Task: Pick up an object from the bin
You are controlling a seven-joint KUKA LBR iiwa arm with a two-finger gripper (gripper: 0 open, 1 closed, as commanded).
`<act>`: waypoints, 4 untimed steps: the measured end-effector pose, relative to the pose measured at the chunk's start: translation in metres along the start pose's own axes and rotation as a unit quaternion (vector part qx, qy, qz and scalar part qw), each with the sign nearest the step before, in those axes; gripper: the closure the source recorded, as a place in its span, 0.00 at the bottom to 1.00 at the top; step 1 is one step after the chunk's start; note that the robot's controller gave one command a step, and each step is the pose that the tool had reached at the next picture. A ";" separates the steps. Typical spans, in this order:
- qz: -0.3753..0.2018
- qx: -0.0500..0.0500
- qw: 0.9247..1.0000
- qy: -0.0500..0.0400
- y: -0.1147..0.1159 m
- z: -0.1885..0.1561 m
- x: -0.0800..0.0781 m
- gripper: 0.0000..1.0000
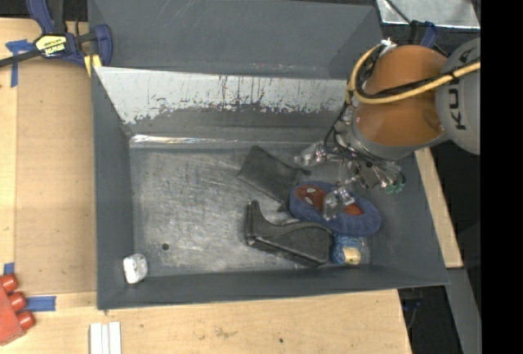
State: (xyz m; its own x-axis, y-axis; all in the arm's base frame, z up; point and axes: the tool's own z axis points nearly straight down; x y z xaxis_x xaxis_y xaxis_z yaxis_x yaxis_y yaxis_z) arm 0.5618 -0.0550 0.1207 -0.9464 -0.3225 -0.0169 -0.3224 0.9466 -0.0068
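Observation:
My gripper (341,181) hangs at the bin's right side, just above a blue fabric thing (364,217) with a red-brown patch on it. A black L-shaped, pistol-like piece (286,238) lies against the blue thing's left side. A dark grey flat slab (263,169) lies to the gripper's left. A small blue and beige thing (350,253) sits below the blue fabric, near the front wall.
A small white lump (135,266) lies in the front left corner. The arm, with its orange dome and yellow cable, comes in over the right rim. The bin's left half is bare floor.

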 end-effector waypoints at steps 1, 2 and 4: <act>-0.091 -0.003 0.996 0.006 -0.020 0.006 0.028 0.00; -0.084 -0.006 0.996 0.009 -0.038 0.046 0.012 0.00; -0.258 -0.002 0.966 0.003 -0.051 -0.092 -0.013 1.00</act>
